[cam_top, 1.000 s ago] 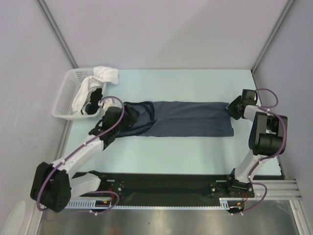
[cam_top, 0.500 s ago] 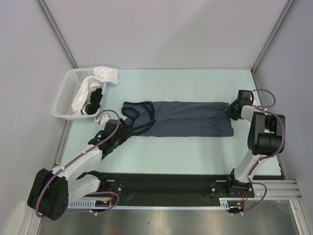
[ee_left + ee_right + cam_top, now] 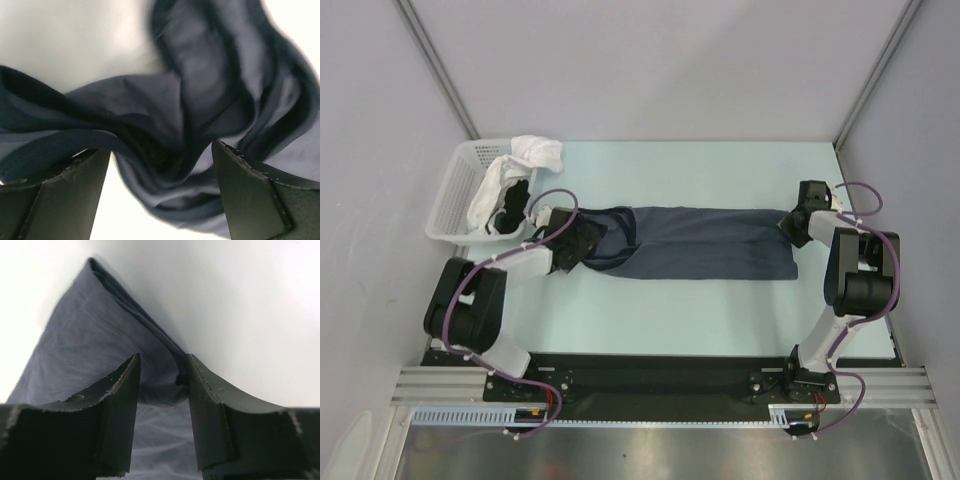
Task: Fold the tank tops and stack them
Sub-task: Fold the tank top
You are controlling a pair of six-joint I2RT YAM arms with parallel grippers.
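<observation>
1. The slate-blue tank top (image 3: pixel 710 250) lies stretched lengthwise across the middle of the pale tabletop (image 3: pixel 720 170). Its strap end is toward the left arm and its hem end toward the right arm.
2. The body of the top lies mostly flat. The strap end is rumpled into loose folds.
3. The left claw (image 3: pixel 578 240) sits low over the strap end, touching or just above the cloth.
4. In the left wrist view its fingers (image 3: pixel 55 200) stand wide apart. Bunched dark-blue folds lie in the gap between them, so this claw is released and clamps nothing.
5. The right claw (image 3: pixel 792 224) is at the far corner of the hem end, by the right edge of the top.
6. In the right wrist view its fingers (image 3: pixel 220 410) are drawn partway together, with a gap left between them. A raised fold of the hem corner runs up into that gap and meets the inner face of one finger.
7. Whether this claw truly pinches the fold, I cannot tell.
8. A white lattice basket (image 3: pixel 448 205) stands at the far-left corner of the tabletop, just beyond the left claw.
9. A white cloth (image 3: pixel 538 150) spills over the basket's far rim.
10. A black top (image 3: pixel 515 208) lies crumpled inside the basket. Its shape cannot be made out.
</observation>
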